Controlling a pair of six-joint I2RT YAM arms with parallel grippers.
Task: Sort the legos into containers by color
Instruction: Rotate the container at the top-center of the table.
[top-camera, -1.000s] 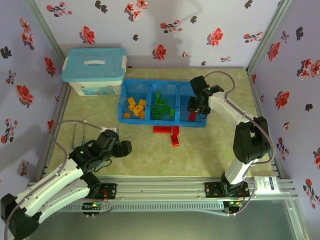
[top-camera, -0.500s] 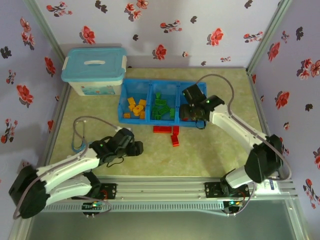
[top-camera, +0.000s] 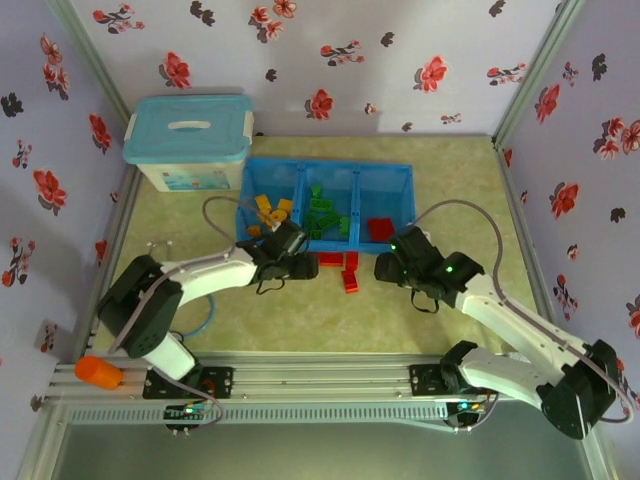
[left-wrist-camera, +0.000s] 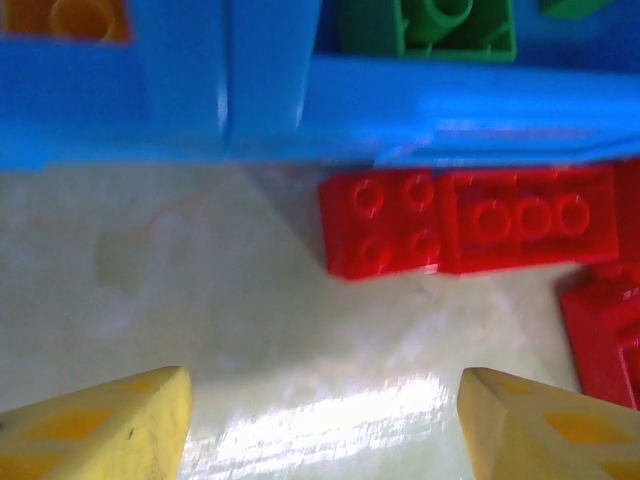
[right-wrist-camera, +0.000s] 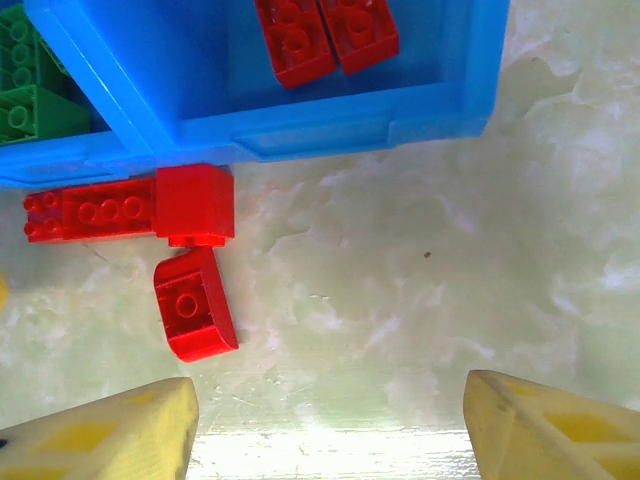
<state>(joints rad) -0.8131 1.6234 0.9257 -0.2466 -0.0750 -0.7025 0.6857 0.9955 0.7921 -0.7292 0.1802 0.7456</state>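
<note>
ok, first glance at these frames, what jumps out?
The bright-blue tray at the back of the table, its three compartments holding orange, green and red bricks. Then the loose red bricks on the table just in front of it, with the left end effector and right end effector both open and close by.

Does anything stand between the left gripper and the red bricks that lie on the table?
Nothing visible does. Bare table lies between the open left gripper and the red bricks. Behind them rises the tray's near wall, which they would have to clear to reach the red compartment.
</note>
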